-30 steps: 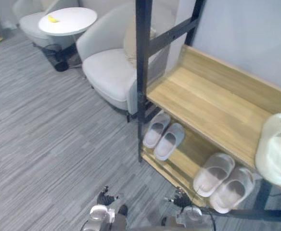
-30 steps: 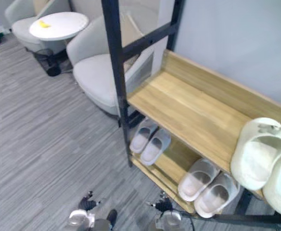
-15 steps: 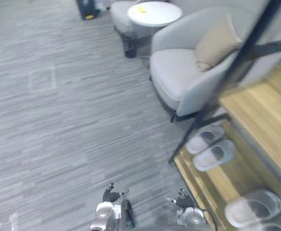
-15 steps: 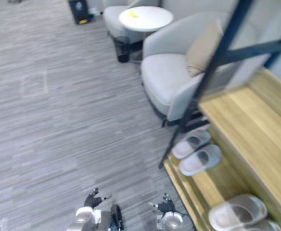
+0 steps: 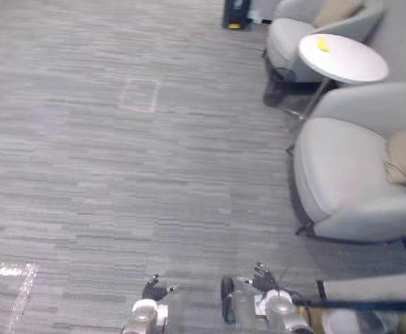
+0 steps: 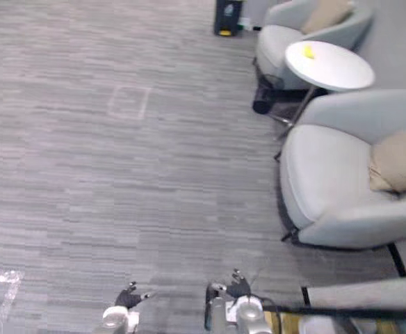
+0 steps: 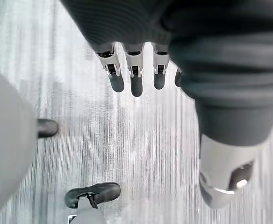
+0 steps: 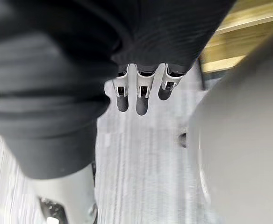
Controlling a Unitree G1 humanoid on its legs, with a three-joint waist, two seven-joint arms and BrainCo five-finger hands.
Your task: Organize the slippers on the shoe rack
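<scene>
Here, right fingers straight, empty, shoe rack near.

Both arms hang low at the lower edge of the head views, side by side and apart. The left hand points forward and down from the left arm, dark tips showing. The right hand is just ahead of the right arm, tips spread a little.

Left wrist view: fingers straight, in a loose row, thumb held apart, nothing between them. The dark ribbed cover is over the back of the hand.

Right wrist view: fingers straight and close together, thumb off to one side. This hand also holds nothing.
</scene>
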